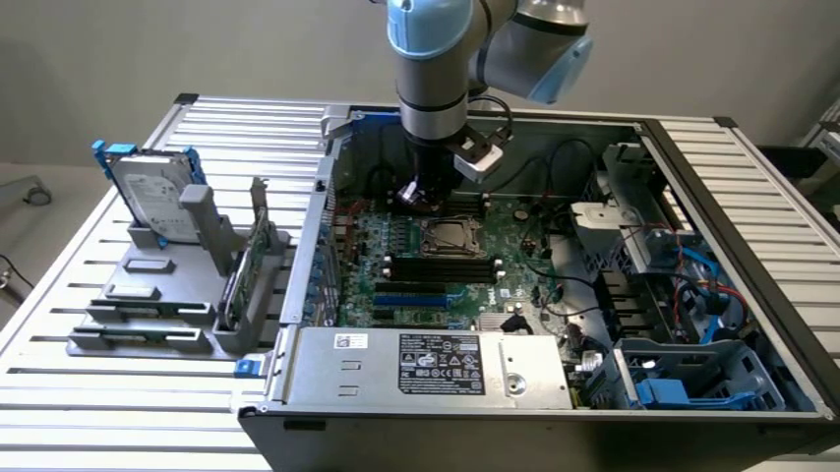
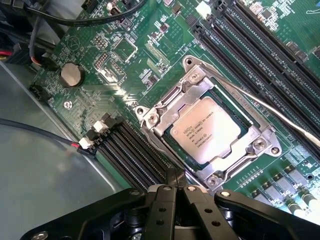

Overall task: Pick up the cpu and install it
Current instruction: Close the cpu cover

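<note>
You are looking at a gripper whose two black fingers are pressing together at their tips, with no gap between them, and they are holding nothing. The cpu is not in the gripper: it is already lying flat inside the metal-framed socket on the green motherboard, with its dull silver top and printed lettering facing up. In the wrist view the chip is sitting just beyond the fingertips and lower than them, apart from them and not touching. In the exterior view the gripper is hanging over the board just behind the socket, a little toward the exterior view's left, and the cpu is lying below it. The chip is nearly square, so it is not giving you a clear long axis, and its sides are running at an angle to the line of the fingers. A thin wire lever is running along one side of the frame; I cannot tell whether it is latched. The surface around the socket is crowded: black memory slots are lying close beside the frame on two sides, and a round coin battery is sitting well apart from it. The open computer case is walling the arm in. The hard drive with blue rails is standing outside the case on a grey rack at the exterior view's left.
</note>
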